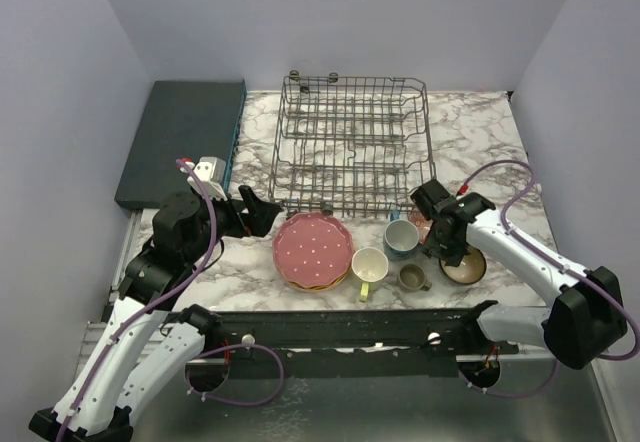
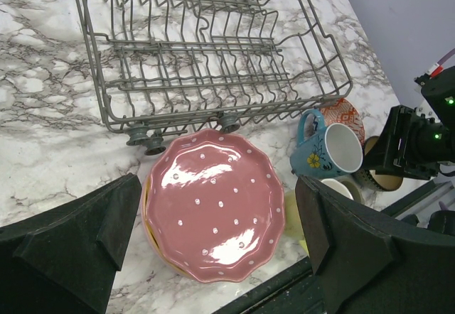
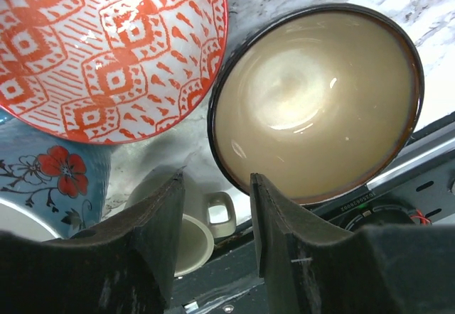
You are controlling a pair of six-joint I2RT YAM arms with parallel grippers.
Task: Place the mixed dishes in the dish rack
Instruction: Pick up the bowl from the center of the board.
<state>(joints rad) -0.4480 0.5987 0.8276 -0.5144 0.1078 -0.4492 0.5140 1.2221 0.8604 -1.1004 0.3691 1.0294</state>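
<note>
Pink plate lies under wide-open, empty left tool, before dish rack; right tool, slightly parted, empty, over brown bowl. Marble table, pale walls.

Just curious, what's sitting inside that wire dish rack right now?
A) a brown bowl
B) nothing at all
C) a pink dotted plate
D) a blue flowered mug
B: the dish rack has nothing between its tines, while the pink plate, blue mug and brown bowl all sit on the marble table in front of it.
</note>
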